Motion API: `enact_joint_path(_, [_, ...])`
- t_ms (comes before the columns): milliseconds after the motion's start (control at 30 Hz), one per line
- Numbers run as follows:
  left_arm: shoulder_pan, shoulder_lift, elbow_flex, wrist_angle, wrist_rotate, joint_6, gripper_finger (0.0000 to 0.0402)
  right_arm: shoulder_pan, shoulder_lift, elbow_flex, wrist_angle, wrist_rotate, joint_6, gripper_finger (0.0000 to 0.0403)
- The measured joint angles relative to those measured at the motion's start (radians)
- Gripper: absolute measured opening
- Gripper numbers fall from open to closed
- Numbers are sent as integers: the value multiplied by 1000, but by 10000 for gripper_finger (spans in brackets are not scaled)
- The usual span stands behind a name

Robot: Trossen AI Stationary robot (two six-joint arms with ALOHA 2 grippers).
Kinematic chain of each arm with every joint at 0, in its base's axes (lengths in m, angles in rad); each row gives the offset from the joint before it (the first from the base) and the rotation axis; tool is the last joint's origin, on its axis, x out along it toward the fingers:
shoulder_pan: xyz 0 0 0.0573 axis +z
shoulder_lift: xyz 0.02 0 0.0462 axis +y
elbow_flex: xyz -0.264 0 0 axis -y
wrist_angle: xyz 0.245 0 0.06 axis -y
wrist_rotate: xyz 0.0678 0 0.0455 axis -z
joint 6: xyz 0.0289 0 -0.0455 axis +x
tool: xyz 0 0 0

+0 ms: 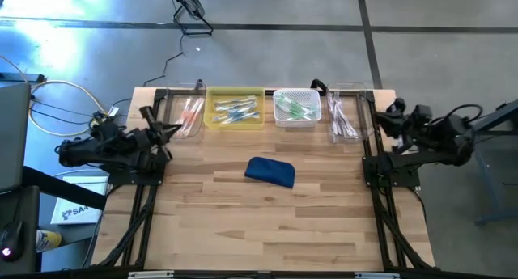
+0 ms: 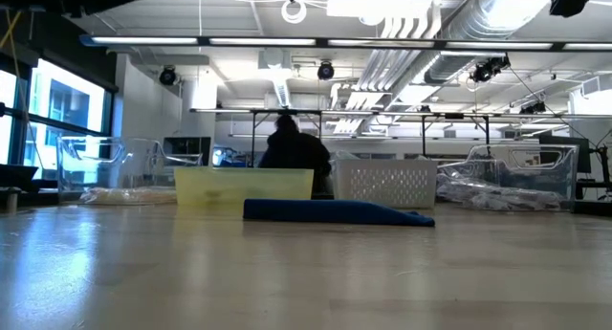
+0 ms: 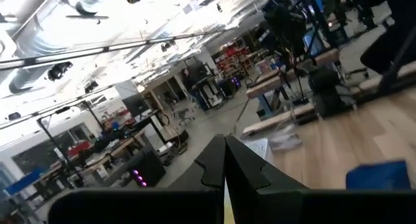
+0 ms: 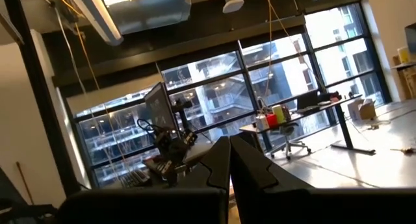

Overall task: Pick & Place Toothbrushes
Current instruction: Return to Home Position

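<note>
The toothbrushes lie sorted in four containers along the table's far edge: pink and orange ones in a clear bin point(image 1: 190, 115), blue ones in a yellow tray point(image 1: 235, 109), green ones in a white basket point(image 1: 296, 107), and pale pink ones in a second clear bin point(image 1: 343, 119). My left gripper point(image 1: 175, 130) hangs shut and empty over the table's left edge; its fingers point(image 3: 225, 164) point slightly upward. My right gripper point(image 1: 382, 117) is shut and empty over the right edge, and its fingers point(image 4: 230, 160) aim up into the room.
A dark blue pouch point(image 1: 269, 171) lies flat on the wood in front of the yellow tray and shows low in the low view point(image 2: 335, 212). A person point(image 2: 292, 150) sits beyond the table's far edge. Bare wood spreads over the near half.
</note>
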Motion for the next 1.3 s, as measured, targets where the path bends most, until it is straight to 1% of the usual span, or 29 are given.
enact_joint_path(100, [0,0,-65,51,25,13,0,0,0,-95,107,0,-21,2])
enact_joint_path(233, [0,0,-136,111,106,6,0,0,0,-198,227,-12,-19,2])
enact_joint_path(367, [0,0,-162,136,164,-12,0,0,0,-291,353,-67,-20,2])
enact_joint_path(433, [0,-1,-167,143,176,-12,0,0,0,-326,397,-104,-22,2])
enact_joint_path(633, [0,-1,-171,101,216,17,0,0,4,-394,406,-151,0,2])
enact_joint_path(767, [0,-1,-172,42,217,37,0,0,7,-443,409,-159,-1,2])
enact_joint_path(967, [0,-1,-172,28,217,61,0,0,8,-519,440,-161,4,2])
enact_joint_path(1167, [0,-1,-172,8,240,102,0,0,7,-566,462,-166,-49,2])
enact_joint_path(1300, [0,-1,-172,7,240,104,0,0,7,-571,430,-169,-55,2])
